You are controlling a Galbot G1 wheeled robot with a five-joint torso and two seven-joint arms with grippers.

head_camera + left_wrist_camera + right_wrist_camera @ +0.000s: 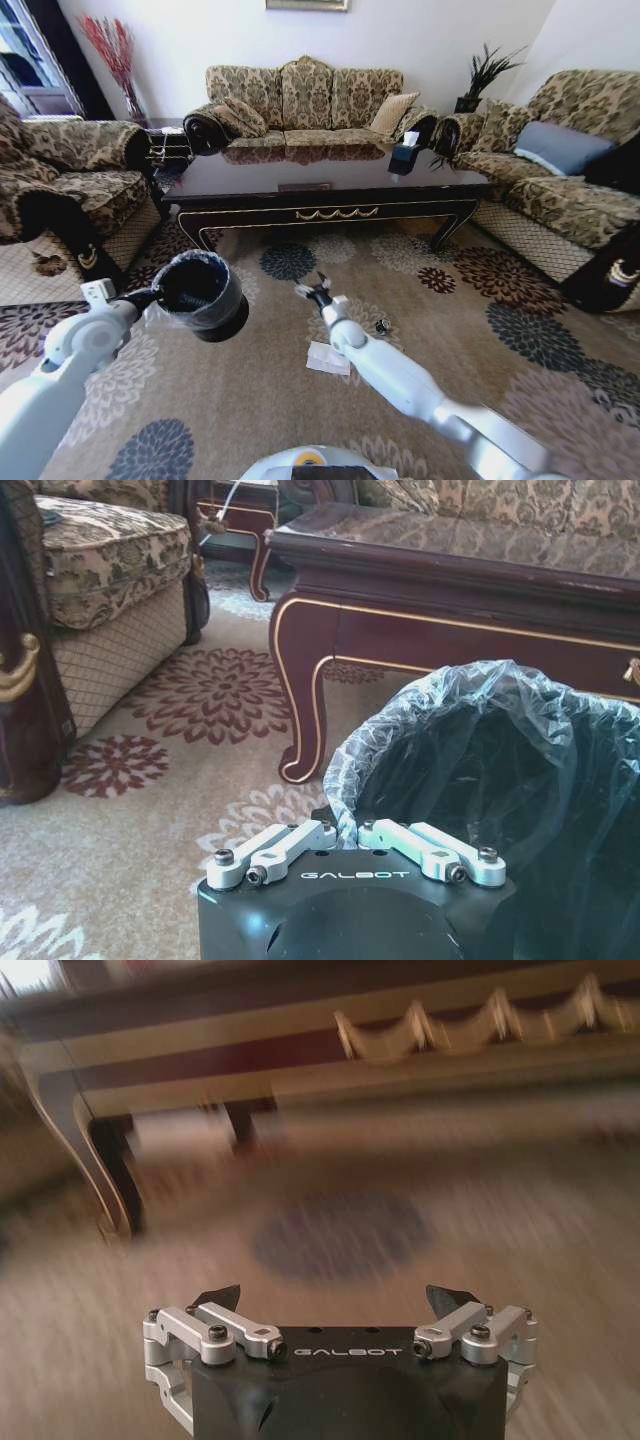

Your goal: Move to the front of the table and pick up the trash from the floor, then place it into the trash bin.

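Observation:
My left gripper is shut on the rim of the black trash bin, lined with a thin clear bag, and holds it over the floor at the left. In the left wrist view the fingers of the left gripper pinch the bagged rim of the trash bin. My right gripper hangs open and holds nothing, in front of the dark table. The trash lies beside that arm: a flat white paper square and a small dark bit. The right gripper has its jaws spread wide, facing the table's gold-trimmed front.
A patterned sofa stands behind the table, with armchairs at the left and right. A tissue box sits on the tabletop. A curved table leg stands close to the bin. Open carpet lies to the right of my arms.

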